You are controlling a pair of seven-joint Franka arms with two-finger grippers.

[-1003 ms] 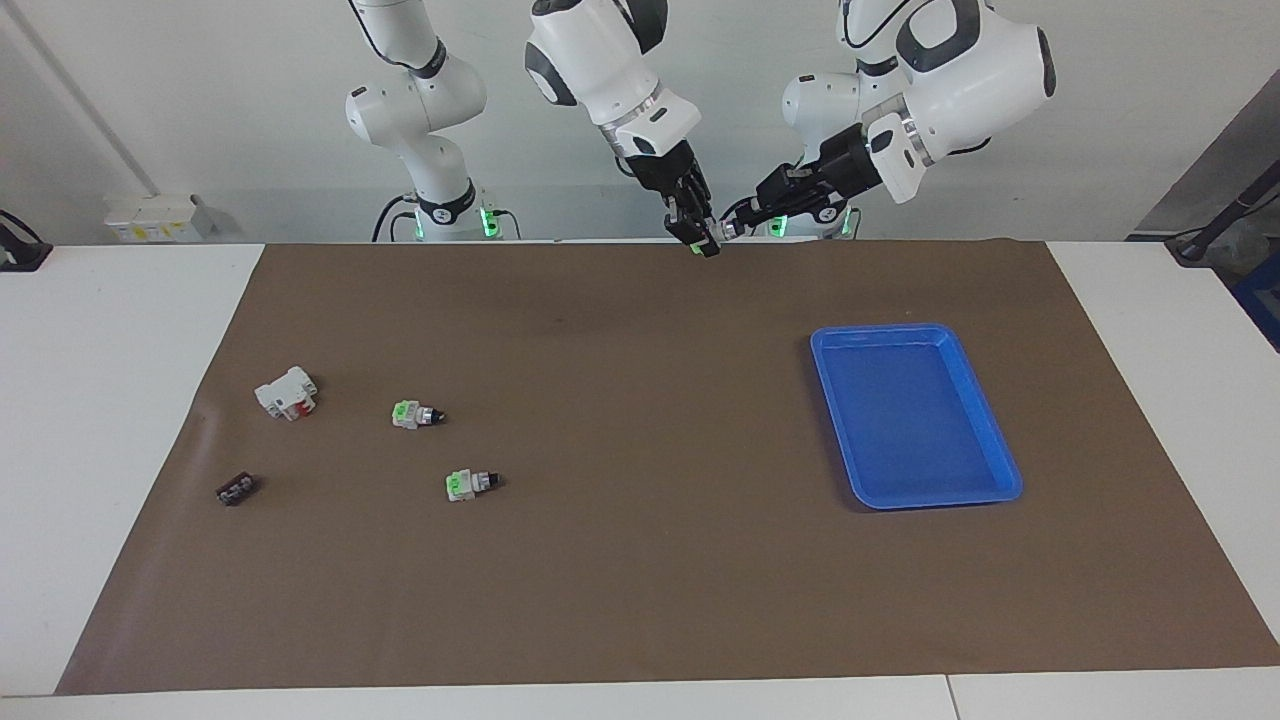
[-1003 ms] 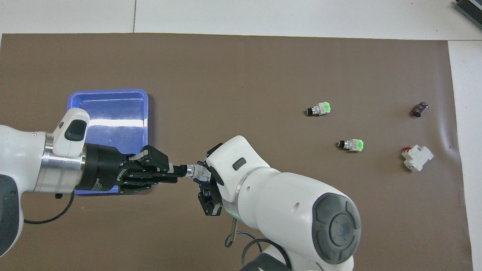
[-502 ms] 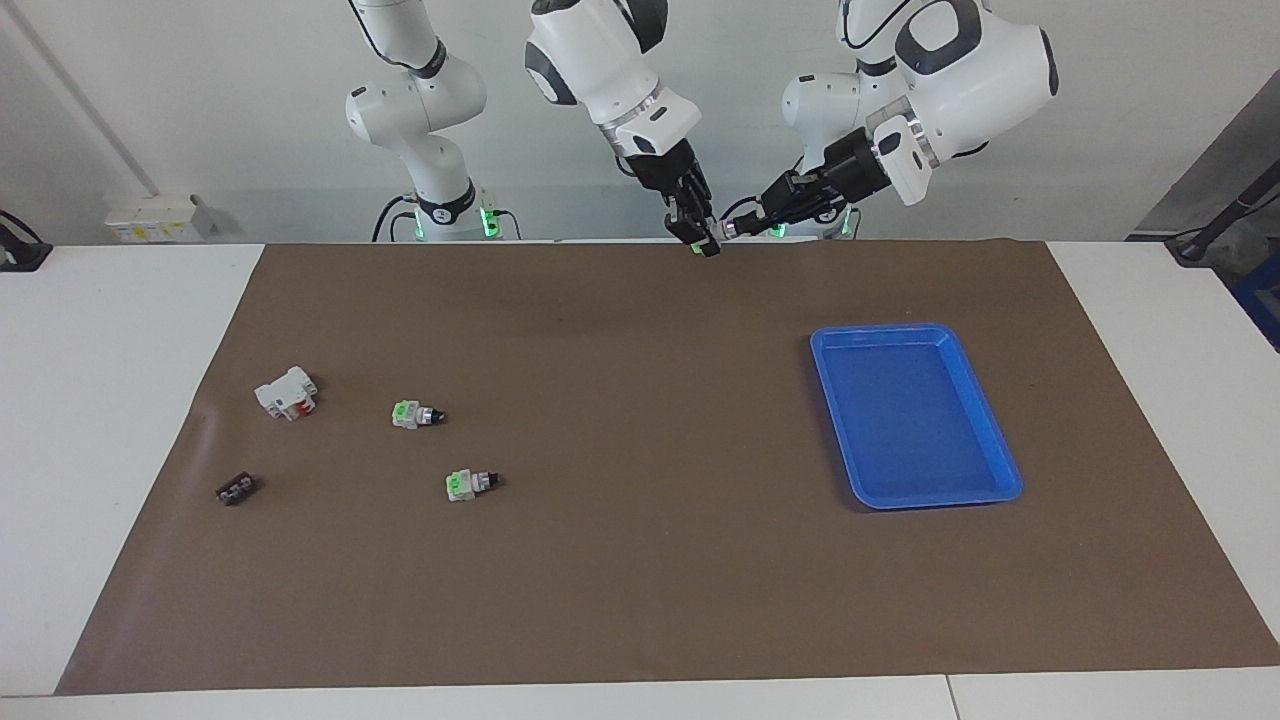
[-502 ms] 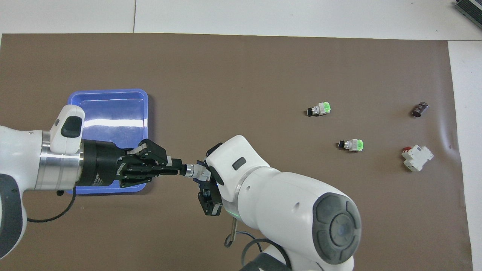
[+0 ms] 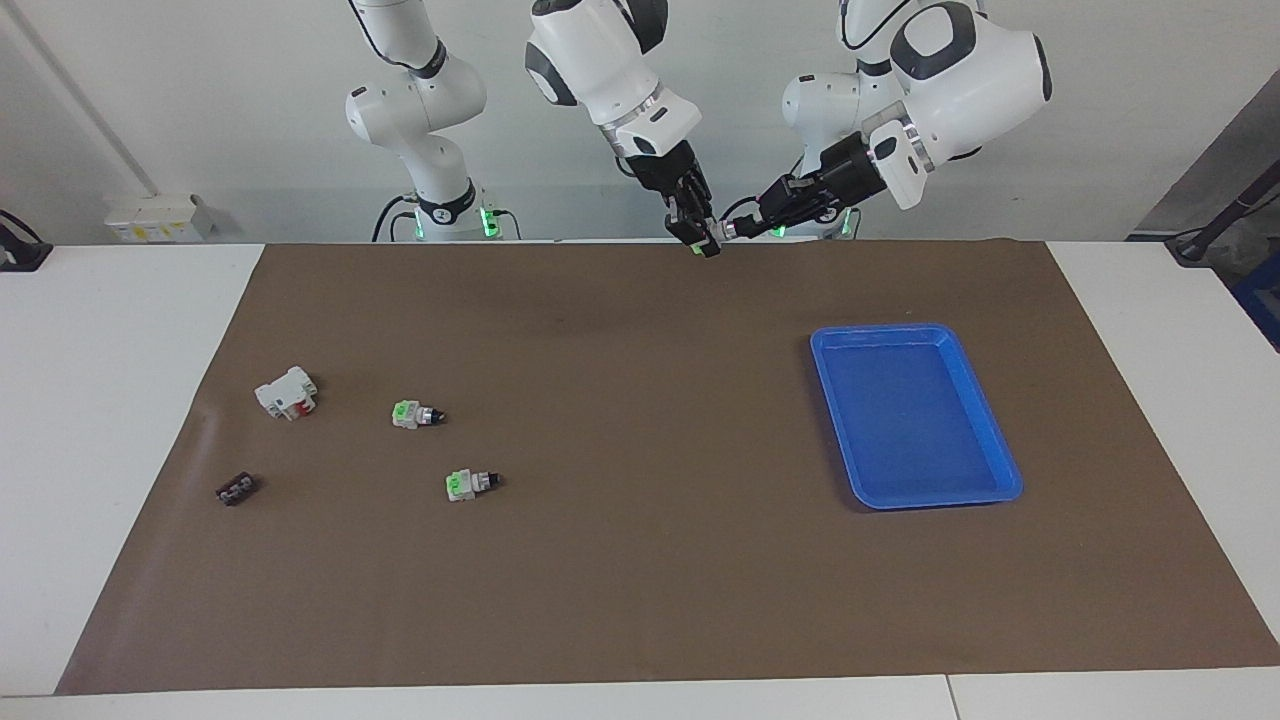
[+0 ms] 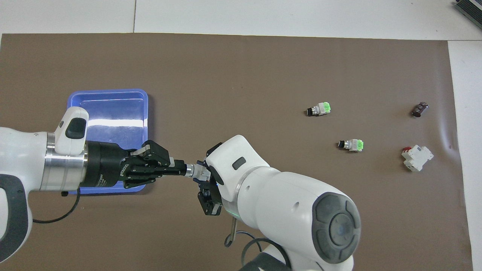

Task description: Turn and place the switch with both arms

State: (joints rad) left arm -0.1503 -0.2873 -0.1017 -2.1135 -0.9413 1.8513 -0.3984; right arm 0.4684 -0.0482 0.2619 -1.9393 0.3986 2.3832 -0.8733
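Facing view, held switch [image 5: 712, 238]: I see it in the air above the edge of the brown mat [image 5: 640, 560] nearest the robots, its green end low, pinched between both claws.
Facing view, right claw [image 5: 697, 232]: hangs down from above, closed on the switch's body.
Facing view, left claw [image 5: 748, 213]: comes in sideways from the left arm's end; its tips sit closed at the knob end of the switch.
Facing view, spare switches: two more, one [image 5: 416, 414] nearer to the robots than the other [image 5: 470, 484], lie on the mat toward the right arm's end, near a white block with a red part [image 5: 286, 392] and a small black piece [image 5: 236, 489].
Facing view, blue tray [image 5: 1000, 475]: lies on the mat toward the left arm's end; nothing in it.
Overhead view, switch [image 6: 196, 171]: black knob and silver collar show between the left claw [image 6: 180, 169] and the right arm's wrist; the right claw itself is mostly hidden.
Overhead view, tabletop [image 6: 286, 17]: white, bare past the mat.
Step in hand, my judgement: turning the knob. I would keep the right claw rigid as the anchor, rotate the left wrist about the knob's own axis, and add no side pull, which could lever the switch out of either grip. Placing in the tray is not yet done.
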